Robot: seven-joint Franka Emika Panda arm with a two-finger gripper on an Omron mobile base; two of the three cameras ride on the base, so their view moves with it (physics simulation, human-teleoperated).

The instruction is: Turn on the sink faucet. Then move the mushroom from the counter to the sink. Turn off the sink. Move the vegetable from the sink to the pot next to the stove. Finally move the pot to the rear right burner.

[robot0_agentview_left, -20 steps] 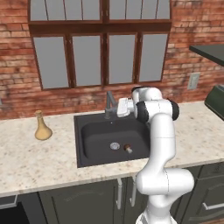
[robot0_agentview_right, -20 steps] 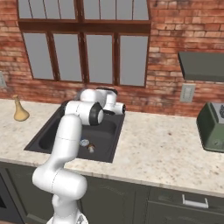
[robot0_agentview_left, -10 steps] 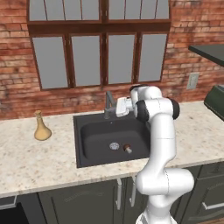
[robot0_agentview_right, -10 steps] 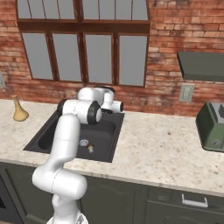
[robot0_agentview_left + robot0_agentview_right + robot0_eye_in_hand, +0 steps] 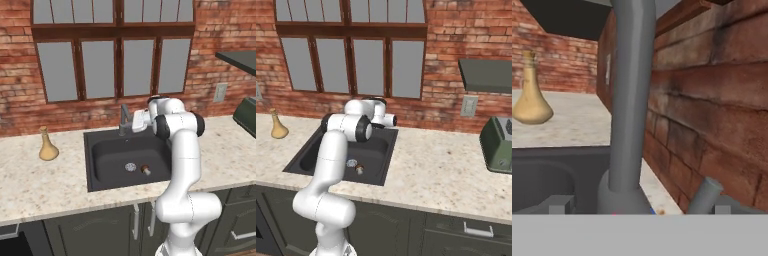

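The grey sink faucet (image 5: 123,116) stands at the back rim of the dark sink (image 5: 102,165). My gripper (image 5: 131,123) sits just right of it at spout height, open. In the hand view the faucet column (image 5: 629,100) rises between my two fingertips (image 5: 560,205), close in front of my gripper (image 5: 641,206), and its lever handle (image 5: 704,196) slants by the brick wall. No water stream is visible. The small brown mushroom (image 5: 145,169) lies on the sink floor beside the drain (image 5: 130,167), and from the right base view the mushroom (image 5: 360,169) shows too.
A tan vase (image 5: 47,145) stands on the counter left of the sink. A green toaster (image 5: 498,145) sits at the far right of the counter (image 5: 446,170). The brick wall and window run directly behind the faucet.
My gripper has edged a little left, closer to the faucet. Its fingers stayed open, and the mushroom has not moved.
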